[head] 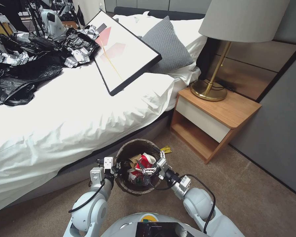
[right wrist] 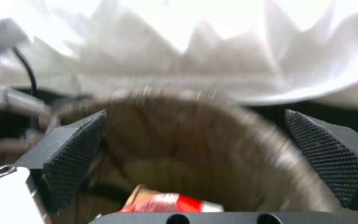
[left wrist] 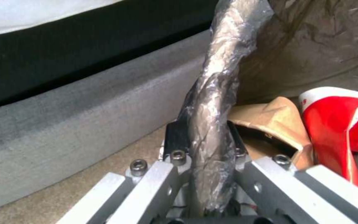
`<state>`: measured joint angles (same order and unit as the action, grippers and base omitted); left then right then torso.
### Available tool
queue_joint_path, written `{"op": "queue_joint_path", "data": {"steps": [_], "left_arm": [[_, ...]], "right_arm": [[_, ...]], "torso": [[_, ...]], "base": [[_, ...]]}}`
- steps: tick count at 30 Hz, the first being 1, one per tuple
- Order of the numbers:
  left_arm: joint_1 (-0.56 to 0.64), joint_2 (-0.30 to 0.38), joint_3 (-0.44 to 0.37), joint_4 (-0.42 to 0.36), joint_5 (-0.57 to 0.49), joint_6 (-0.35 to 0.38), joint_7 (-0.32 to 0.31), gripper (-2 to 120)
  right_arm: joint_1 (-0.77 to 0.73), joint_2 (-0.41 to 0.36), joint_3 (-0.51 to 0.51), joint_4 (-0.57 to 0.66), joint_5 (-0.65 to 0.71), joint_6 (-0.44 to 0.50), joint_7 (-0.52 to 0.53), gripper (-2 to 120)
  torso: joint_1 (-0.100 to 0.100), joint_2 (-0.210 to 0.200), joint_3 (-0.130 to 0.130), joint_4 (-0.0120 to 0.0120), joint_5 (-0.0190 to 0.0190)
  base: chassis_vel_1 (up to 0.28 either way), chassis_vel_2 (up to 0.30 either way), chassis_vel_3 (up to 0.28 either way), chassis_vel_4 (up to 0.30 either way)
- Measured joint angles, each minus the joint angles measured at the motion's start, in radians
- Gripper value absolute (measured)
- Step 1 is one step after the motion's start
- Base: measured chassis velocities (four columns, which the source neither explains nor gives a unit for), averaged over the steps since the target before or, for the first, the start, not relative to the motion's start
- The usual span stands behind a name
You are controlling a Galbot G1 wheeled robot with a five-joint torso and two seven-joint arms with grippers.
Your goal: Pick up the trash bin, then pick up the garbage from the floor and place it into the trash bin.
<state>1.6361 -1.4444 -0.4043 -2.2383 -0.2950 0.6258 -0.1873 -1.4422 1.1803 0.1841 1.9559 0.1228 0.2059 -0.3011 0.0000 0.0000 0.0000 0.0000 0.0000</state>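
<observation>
The trash bin (head: 135,144), lined with a dark brown bag, stands on the carpet at about 6 o'clock in the head view, just beside the grey bed base (head: 88,161) and near the wooden nightstand (head: 213,121). The left gripper (head: 116,168) sits at the bin's 9 o'clock rim; in the left wrist view its fingers (left wrist: 179,137) are pressed together on the bag-covered rim (left wrist: 216,102), pinching it from both sides. The right gripper (head: 151,169) hangs over the bin's mouth at roughly 4 o'clock; in the right wrist view its textured fingers (right wrist: 75,155) are spread wide with nothing between them, the brown bag lining (right wrist: 195,140) lying beyond them. Inside the bin lie a crushed red-and-white paper cup (head: 144,163) and a piece of tan paper (head: 134,161), touching each other; the left wrist view shows the cup (left wrist: 345,130) just beside the paper (left wrist: 270,121). A yellow wrapper (head: 166,149) lies on the carpet at the bin's 2 o'clock, just outside its rim.
</observation>
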Motion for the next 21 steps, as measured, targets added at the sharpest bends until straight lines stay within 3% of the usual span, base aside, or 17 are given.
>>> {"op": "queue_joint_path", "data": {"steps": [6, 9, 14, 21], "left_arm": [[0.001, 0.000, -0.025, 0.002, 0.034, -0.011, 0.005, 0], [0.001, 0.000, -0.046, 0.009, 0.047, -0.022, 0.008, 0], [0.000, 0.003, -0.059, 0.021, 0.049, -0.028, 0.009, 0], [-0.002, 0.002, -0.062, 0.017, 0.046, -0.028, 0.008, 0]], "right_arm": [[-0.057, 0.049, 0.079, 0.141, -0.007, 0.023, 0.067, 100], [-0.157, 0.108, 0.152, 0.181, -0.025, 0.072, 0.186, 100], [-0.256, 0.152, 0.203, 0.127, -0.059, 0.160, 0.239, 100], [-0.265, 0.184, 0.215, 0.054, -0.087, 0.222, 0.257, 100]], "torso": [[0.000, 0.000, 0.000, 0.0001, -0.0001], [0.000, 0.000, 0.000, -0.0004, 0.0000], [0.000, 0.000, 0.000, -0.0003, -0.0001], [0.000, 0.000, 0.000, 0.0000, -0.0002]], "base": [[0.000, 0.000, 0.000, 0.000], [0.000, 0.000, 0.000, 0.000], [0.000, 0.000, 0.000, 0.000], [0.000, 0.000, 0.000, 0.000]]}}
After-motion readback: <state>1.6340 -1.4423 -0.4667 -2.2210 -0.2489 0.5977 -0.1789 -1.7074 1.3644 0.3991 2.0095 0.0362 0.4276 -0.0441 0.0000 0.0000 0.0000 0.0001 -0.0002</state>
